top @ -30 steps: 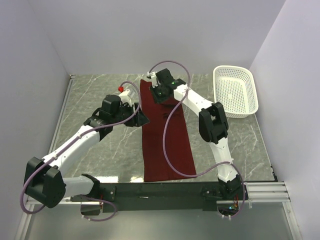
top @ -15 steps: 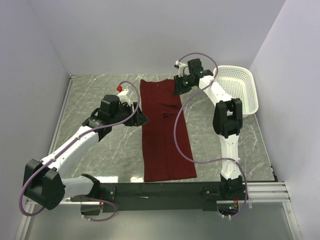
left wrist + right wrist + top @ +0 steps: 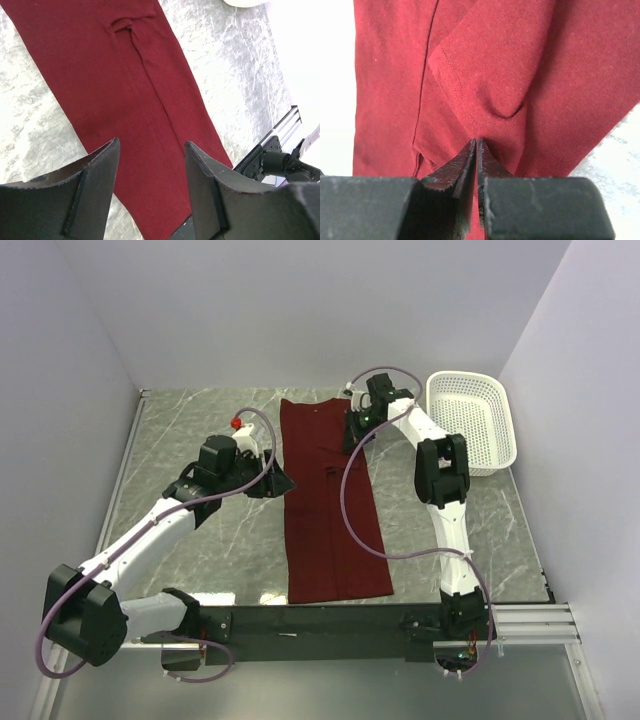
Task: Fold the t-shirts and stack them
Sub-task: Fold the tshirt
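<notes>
The maroon t-shirt (image 3: 330, 510) lies flat as a long narrow strip down the middle of the table, folded in at both sides. My right gripper (image 3: 351, 436) is low at the strip's upper right edge. In the right wrist view its jaws (image 3: 477, 141) are shut, pinching a puckered fold of the t-shirt (image 3: 495, 60). My left gripper (image 3: 284, 480) hovers at the strip's left edge, above the cloth. In the left wrist view it (image 3: 152, 146) stands open with the t-shirt (image 3: 125, 90) below and nothing between its fingers.
A white mesh basket (image 3: 432, 410) stands at the far right of the table, close to the right arm's elbow. The marble tabletop (image 3: 200, 430) is walled in on three sides. A black rail (image 3: 330, 620) runs along the near edge.
My right gripper left the top middle of the shirt, swung right toward the basket, then came down at the shirt's upper right edge and closed. The left arm barely moved.
</notes>
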You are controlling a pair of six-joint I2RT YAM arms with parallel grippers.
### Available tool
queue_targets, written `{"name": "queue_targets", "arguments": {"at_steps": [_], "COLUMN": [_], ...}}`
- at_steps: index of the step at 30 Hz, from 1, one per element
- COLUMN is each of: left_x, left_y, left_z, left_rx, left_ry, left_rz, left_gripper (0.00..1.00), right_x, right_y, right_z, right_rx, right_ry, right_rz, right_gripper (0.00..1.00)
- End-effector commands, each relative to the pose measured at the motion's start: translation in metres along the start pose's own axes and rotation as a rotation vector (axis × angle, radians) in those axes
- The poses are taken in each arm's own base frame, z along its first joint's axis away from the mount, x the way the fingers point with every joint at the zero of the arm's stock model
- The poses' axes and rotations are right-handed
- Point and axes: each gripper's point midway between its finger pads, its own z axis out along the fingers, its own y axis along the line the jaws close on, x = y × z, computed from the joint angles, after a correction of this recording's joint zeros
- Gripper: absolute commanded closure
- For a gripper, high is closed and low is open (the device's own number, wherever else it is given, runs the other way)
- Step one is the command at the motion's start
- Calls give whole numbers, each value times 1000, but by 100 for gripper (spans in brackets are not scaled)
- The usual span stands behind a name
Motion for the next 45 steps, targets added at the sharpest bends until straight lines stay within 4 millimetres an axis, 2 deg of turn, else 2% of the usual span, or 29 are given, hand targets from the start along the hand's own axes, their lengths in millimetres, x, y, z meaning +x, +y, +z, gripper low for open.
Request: {"name": "queue_targets", "arguments": {"at_steps": [1, 10, 14, 15, 17, 18, 19, 20, 21, 22, 23, 24, 25, 26, 27, 28, 29, 30, 31, 33, 35, 36, 37, 39, 40, 41, 42, 44, 45], "left_x": [-13, -14, -18, -15, -21, -17, -17, -17, -18, -19, -18, -24, -29, -24, -27, -30, -26, -22, -17, 1, 19, 24, 28, 46, 53, 65, 72, 91, 99], "left_y": [-9, -13, -4, 2, 4, 1, 1, -2, -12, -18, -27, -38, -42, -61, -71, -81, -91, -92, -95, -91, -89, -84, -82, -77, -75, -79, -66, -66, -56], "left_z": [-8, -20, -26, -25, -28, -28, -28, -28, -30, -33, -34, -40, -49, -54, -62, -75, -80, -89, -91, -94, -93, -92, -92, -91, -90, -90, -85, -82, -78], "left_rx": [27, 25, -14, -24, -7, 29, 40, 55, 111, 135, 151, 158, 130, 166, 181, 197, 229, 237, 256, 291, 332, 317, 315, 314, 312, 341, 290, 295, 253], "left_ry": [-57, -78, -123, -125, -158, -140, -135, -129, -117, -120, -123, -148, -186, -191, -221, -276, -300, -340, -358, -368, -333, -325, -312, -275, -261, -242, -199, -150, -104], "left_rz": [9, 0, 9, 2, -4, -5, 8, 31, 92, 129, 175, 240, 370, 457, 536, 668, 767, 875, 926, 1053, 1113, 1128, 1141, 1193, 1213, 1240, 1270, 1311, 1327], "left_gripper": [40, 39, 29, 20, 12, 12, 12, 11, 11, 8, 3, 1, 1, 0, 1, 1, 1, 0, 1, 1, 0, 0, 1, 1, 1, 1, 1, 2, 2], "right_x": [-2, -4, -14, -17, -28, -24, -33, -32, -25, -18, -9, 20, 27, 41, 77, 87, 105, 144, 164, 201, 236, 243, 257, 289, 297, 311, 314, 327, 331], "right_y": [2, -13, 6, 13, 33, 37, 57, 66, 80, 88, 95, 94, 111, 116, 112, 129, 134, 140, 137, 132, 117, 119, 127, 127, 128, 129, 129, 123, 116], "right_z": [-7, -5, -19, -26, -49, -55, -81, -93, -114, -124, -135, -134, -159, -166, -160, -186, -191, -200, -201, -198, -182, -185, -178, -168, -164, -158, -156, -148, -146], "right_rx": [-13, -137, -236, -257, -291, -297, -301, -304, -292, -289, -284, -285, -272, -272, -293, -275, -288, -304, -282, -206, -161, -124, -156, -175, -183, -213, -217, -229, -200], "right_ry": [-8, -9, -24, -28, -67, -66, -109, -120, -130, -127, -121, -63, -92, -86, -37, -84, -92, -98, -87, -119, -72, -81, -62, 0, 13, 42, 49, 94, 129], "right_rz": [37, 180, 117, 89, 23, -12, -79, -120, -206, -259, -314, -371, -462, -518, -602, -726, -820, -1041, -1129, -1322, -1404, -1447, -1490, -1513, -1525, -1536, -1517, -1523, -1525], "right_gripper": [89, 87, 82, 81, 76, 74, 69, 68, 66, 63, 62, 62, 60, 59, 57, 54, 50, 43, 27, 12, 7, 7, 6, 7, 9, 10, 12, 16, 17]}}
